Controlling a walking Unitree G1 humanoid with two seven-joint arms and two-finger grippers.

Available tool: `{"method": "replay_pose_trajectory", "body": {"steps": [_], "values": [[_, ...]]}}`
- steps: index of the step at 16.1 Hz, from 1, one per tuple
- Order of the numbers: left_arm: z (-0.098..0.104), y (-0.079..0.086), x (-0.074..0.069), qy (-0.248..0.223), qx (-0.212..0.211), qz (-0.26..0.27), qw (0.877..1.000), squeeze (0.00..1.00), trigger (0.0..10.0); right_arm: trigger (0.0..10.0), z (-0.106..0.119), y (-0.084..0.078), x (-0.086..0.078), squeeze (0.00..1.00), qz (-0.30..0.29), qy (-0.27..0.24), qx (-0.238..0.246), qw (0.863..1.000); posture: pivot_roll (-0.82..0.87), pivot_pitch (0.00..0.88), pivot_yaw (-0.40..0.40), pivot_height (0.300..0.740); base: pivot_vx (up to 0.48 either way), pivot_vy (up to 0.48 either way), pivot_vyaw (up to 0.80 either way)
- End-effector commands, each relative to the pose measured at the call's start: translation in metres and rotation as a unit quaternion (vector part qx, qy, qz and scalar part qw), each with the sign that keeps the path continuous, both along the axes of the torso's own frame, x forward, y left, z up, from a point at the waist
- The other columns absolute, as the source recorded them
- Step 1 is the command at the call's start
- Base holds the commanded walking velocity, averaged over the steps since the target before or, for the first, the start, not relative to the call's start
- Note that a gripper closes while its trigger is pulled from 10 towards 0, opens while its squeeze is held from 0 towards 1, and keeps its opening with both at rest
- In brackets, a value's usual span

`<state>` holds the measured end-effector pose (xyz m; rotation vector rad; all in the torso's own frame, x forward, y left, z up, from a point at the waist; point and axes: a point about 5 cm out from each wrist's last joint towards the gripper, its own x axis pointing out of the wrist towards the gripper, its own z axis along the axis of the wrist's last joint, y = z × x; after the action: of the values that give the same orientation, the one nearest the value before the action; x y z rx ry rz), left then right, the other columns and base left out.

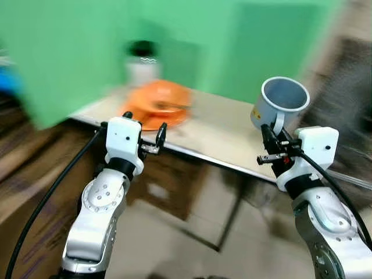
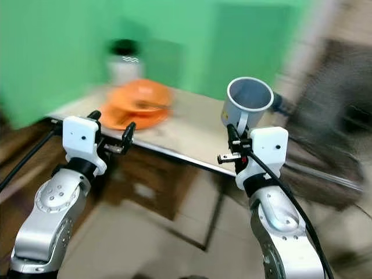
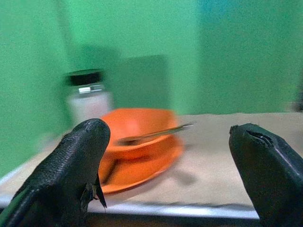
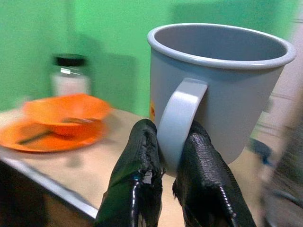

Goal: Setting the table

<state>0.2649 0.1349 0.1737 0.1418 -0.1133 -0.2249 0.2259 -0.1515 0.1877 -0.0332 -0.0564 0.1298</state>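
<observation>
My right end effector (image 1: 268, 138) pinches the grey enamel mug (image 1: 281, 102) by its handle; left end effector (image 1: 150, 131) released. I should lower it level onto the beige worktop (image 1: 224, 131).

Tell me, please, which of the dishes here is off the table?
The grey mug: the right pincer holds it up by its handle. The orange bowl and the plate under it sit on the table.
</observation>
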Motion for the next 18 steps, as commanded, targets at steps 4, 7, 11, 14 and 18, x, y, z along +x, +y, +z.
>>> {"method": "replay_pose_trajectory", "body": {"steps": [4, 7, 11, 14, 18], "values": [[-0.003, 0.003, 0.000, 0.007, 0.008, 0.006, 1.000, 0.00, 10.0, 10.0, 0.000, -0.005, 0.001, 0.00, -0.014, -0.001, -0.008, 1.000, 0.05, 0.000, -0.058, 0.740, 0.000, 0.000, -0.80], [-0.004, 0.004, 0.000, 0.007, 0.010, 0.011, 1.000, 0.00, 10.0, 10.0, -0.001, -0.005, 0.002, 0.00, -0.013, 0.001, -0.012, 1.000, 0.06, 0.000, -0.070, 0.740, 0.000, 0.000, -0.80], [-0.004, 0.006, -0.001, 0.006, 0.006, 0.019, 1.000, 0.00, 10.0, 10.0, -0.001, -0.005, 0.003, 0.00, -0.010, 0.003, -0.017, 1.000, 0.06, 0.000, -0.084, 0.740, 0.000, 0.000, -0.20], [-0.005, 0.007, -0.002, 0.007, 0.005, 0.022, 1.000, 0.00, 10.0, 10.0, -0.002, -0.005, 0.003, 0.00, -0.009, 0.006, -0.017, 1.000, 0.06, 0.000, -0.088, 0.740, 0.000, 0.000, -0.80], [-0.006, 0.009, -0.002, 0.010, 0.007, 0.024, 1.000, 0.00, 10.0, 10.0, -0.011, -0.008, -0.001, 0.00, -0.030, 0.026, -0.002, 0.999, 0.07, 0.000, -0.088, 0.740, 0.000, 0.076, -0.80]]}}
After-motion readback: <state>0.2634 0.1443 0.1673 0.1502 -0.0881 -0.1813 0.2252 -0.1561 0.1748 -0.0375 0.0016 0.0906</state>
